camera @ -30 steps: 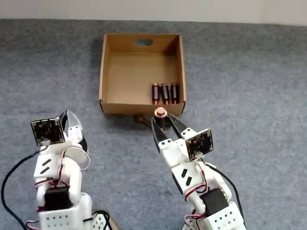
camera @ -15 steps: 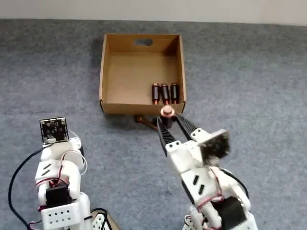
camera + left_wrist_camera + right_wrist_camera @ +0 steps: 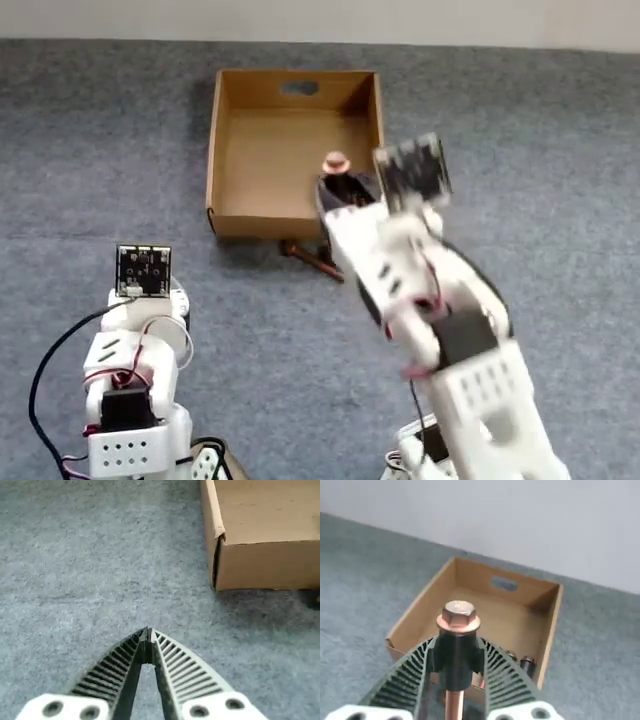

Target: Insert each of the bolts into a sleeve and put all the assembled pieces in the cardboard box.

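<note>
My right gripper [image 3: 456, 652] is shut on an assembled piece [image 3: 455, 665], a black sleeve with a copper bolt head [image 3: 458, 617] sticking out of it. In the high view this piece [image 3: 335, 160] hangs over the near right part of the cardboard box [image 3: 214, 150], with the right gripper [image 3: 340, 188] reaching in from the near side to hold it. Assembled pieces [image 3: 519, 659] lie inside the box [image 3: 420, 605] by its near wall. A loose copper bolt [image 3: 305, 252] lies on the carpet in front of the box. My left gripper [image 3: 148, 632] is shut and holds nothing, low over the carpet, short of the box's corner [image 3: 217, 555].
Grey carpet covers the table all around. The left arm [image 3: 130, 360] stands folded at the near left. The box's far wall has a hand slot [image 3: 299, 88]. A pale wall [image 3: 520, 520] rises behind the table.
The right arm rose and swung forward, carrying the assembled piece from in front of the box to above its near right part. The left arm sank a little.
</note>
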Tool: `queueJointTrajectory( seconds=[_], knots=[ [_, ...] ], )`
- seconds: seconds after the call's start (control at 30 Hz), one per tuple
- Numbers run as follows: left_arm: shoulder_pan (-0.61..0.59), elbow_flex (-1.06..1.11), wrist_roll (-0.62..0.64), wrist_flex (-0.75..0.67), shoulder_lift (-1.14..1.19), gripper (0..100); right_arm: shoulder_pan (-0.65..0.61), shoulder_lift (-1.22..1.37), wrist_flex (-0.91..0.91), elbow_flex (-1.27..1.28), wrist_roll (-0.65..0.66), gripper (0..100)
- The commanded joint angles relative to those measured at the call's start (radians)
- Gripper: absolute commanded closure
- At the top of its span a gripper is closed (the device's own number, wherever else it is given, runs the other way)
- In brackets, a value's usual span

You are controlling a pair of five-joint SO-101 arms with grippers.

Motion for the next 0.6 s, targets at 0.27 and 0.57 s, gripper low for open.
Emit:
queueJointTrajectory(
  seconds=[0.27,0.57],
  knots=[
    [0.018,0.018,-0.009,-0.015,0.002,99,0.021,0.650,-0.001,-0.472,-0.032,98.9],
    [0.018,0.018,-0.011,0.002,0.001,99,0.048,1.142,-0.001,-0.891,-0.137,98.9]
  ],
)
